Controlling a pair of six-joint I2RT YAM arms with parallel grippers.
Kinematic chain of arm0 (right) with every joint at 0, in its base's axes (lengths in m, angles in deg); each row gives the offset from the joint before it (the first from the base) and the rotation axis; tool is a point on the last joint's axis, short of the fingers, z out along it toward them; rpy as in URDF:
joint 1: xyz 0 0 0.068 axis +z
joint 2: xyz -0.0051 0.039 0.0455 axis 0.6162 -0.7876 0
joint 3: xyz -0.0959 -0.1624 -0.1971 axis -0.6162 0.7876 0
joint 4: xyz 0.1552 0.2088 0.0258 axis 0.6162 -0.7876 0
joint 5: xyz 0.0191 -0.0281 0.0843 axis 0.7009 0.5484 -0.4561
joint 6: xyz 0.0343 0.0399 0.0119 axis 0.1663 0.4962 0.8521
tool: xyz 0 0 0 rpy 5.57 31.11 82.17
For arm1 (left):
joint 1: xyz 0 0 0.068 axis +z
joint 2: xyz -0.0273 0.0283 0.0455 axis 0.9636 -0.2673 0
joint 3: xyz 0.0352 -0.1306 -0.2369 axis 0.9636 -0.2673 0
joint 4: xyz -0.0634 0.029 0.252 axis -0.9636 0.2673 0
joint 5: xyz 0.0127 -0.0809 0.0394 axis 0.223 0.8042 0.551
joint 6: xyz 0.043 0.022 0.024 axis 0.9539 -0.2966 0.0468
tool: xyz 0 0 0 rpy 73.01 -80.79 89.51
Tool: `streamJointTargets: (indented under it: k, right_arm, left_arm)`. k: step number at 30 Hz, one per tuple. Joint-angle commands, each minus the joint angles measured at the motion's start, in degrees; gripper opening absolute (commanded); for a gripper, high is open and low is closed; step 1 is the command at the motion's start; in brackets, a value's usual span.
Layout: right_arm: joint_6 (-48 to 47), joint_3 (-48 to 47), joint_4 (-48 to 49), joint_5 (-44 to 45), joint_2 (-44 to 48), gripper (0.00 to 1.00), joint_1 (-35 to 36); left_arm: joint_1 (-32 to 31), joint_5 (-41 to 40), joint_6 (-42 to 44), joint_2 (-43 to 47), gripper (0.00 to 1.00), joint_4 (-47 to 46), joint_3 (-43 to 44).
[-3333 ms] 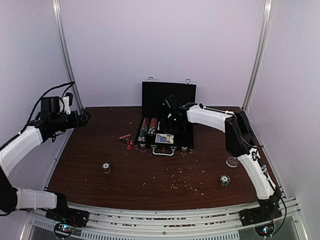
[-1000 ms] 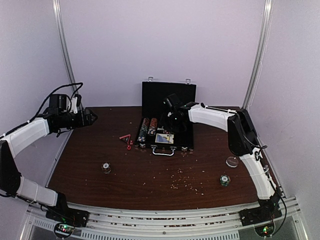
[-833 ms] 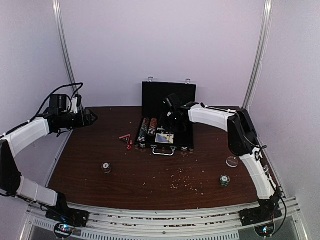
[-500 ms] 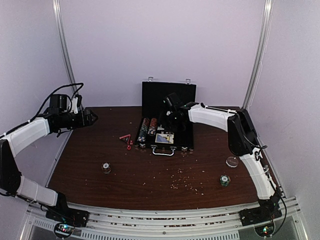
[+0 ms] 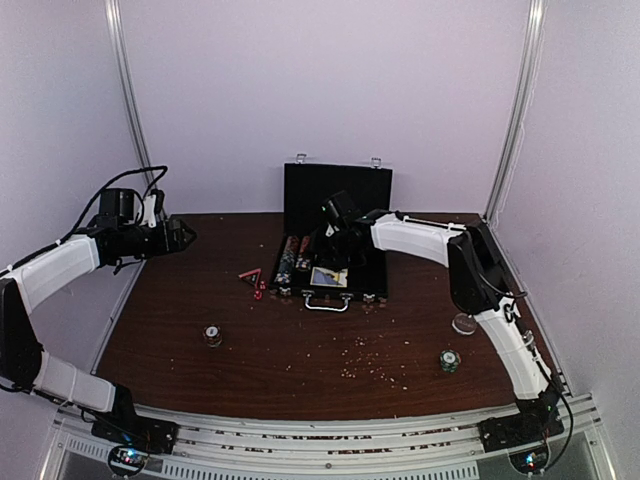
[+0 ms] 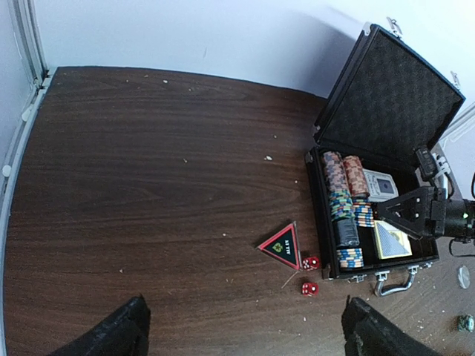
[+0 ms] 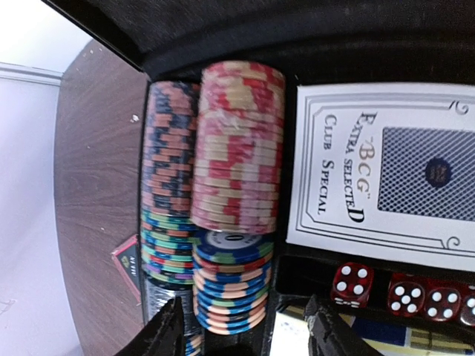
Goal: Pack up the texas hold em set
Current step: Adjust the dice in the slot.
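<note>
Where case (image 6: 390, 96) is foam-lined, striped round chips (image 7: 237, 148)

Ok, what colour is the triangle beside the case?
The triangle is black, red-edged, with a green centre; left wrist view shows it best.

**Top external:** fixed high behind the arm bases and aimed forward and down. The whole table (image 5: 300, 345) is taken in from afar, with the open case (image 5: 337, 190) at the far middle.

**Left wrist:** carried on the left gripper (image 5: 186, 235) by the table's left side and aimed down and rightward. The case is seen at middle distance, at frame right.

**Right wrist:** carried on the right gripper (image 5: 325, 232) and held very close over the case interior. Mostly chip stacks (image 7: 237, 148), a card deck (image 7: 393, 170) and dice (image 7: 352, 284) are framed.

**Shared:** the case interior is covered by all three views. The right gripper is also caught by the left wrist view.
</note>
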Motion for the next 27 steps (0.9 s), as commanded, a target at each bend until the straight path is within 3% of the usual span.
streamJointTargets:
  k: [1, 11, 17, 27]
  right_arm:
    - [0.7, -1.9, -0.3, -0.2, -2.1, 0.56, 0.3]
    - [1.5, -0.7, -7.9, 10.8, 0.2, 0.56, -0.2]
    - [1.1, -0.2, -6.5, 9.6, 0.8, 0.57, -0.5]
    - [-1.0, -0.3, 2.4, 4.2, 6.3, 0.66, -0.8]
  left_arm:
    - [-0.3, 1.1, 1.0, -0.5, 0.92, -1.5, 1.6]
    - [-0.3, 1.1, 1.0, -0.4, 0.93, -1.3, 1.4]
    - [-0.3, 0.9, 1.1, -0.2, 0.93, -1.3, 1.3]
    - [-0.3, -0.5, 1.6, 1.0, 0.93, -0.6, 1.3]
